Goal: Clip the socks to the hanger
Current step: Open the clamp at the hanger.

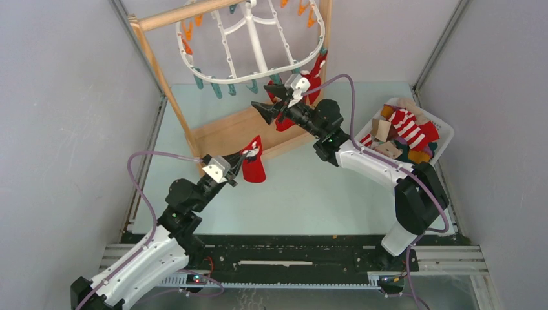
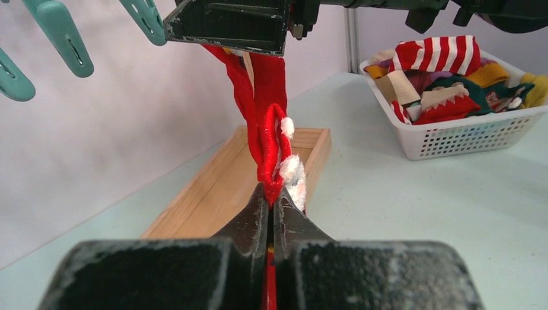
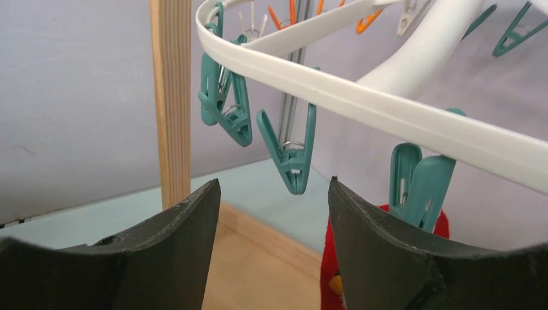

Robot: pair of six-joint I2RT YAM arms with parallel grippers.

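My left gripper (image 2: 272,194) is shut on a red sock (image 2: 270,145) with white fluffy trim and holds it up just in front of the wooden tray; from above the sock (image 1: 254,166) hangs from that gripper (image 1: 242,160). The white oval hanger (image 1: 252,45) hangs on the wooden stand, with teal and orange clothespins round its rim. My right gripper (image 1: 270,100) stands open under its near rim (image 3: 362,103), and a teal clothespin (image 3: 291,161) dangles just beyond the gap between its fingers (image 3: 273,183). Another red sock (image 1: 316,71) hangs clipped at the hanger's right side.
A white basket (image 1: 444,131) at the right holds several more socks, among them a red-and-white striped one (image 1: 408,126). The wooden stand's post (image 3: 171,97) rises left of my right gripper, and its tray base (image 1: 226,132) lies below the hanger. Grey walls close in both sides.
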